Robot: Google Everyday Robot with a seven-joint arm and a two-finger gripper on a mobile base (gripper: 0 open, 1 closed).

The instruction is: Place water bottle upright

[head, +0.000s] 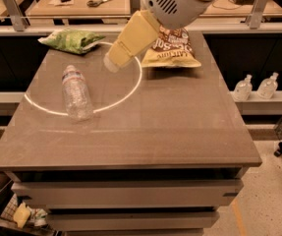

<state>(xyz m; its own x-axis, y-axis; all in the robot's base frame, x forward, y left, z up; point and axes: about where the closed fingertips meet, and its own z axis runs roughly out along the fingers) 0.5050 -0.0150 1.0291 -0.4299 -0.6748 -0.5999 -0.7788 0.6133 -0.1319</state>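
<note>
The water bottle [75, 93] lies on its side on the left half of the grey table [180, 127], its white cap end pointing toward the back, its base toward the front. It lies across a white ring of light on the tabletop. My gripper [112, 63], at the end of a cream-coloured arm reaching down from the upper right, hangs above the table inside the ring, to the right of the bottle's cap end and apart from it. Nothing shows in it.
A green chip bag [71, 39] lies at the table's back left. A brown and yellow chip bag [172, 50] lies at the back centre, partly behind my arm. Two small clear bottles with white nozzle tops [256, 86] stand on a shelf to the right.
</note>
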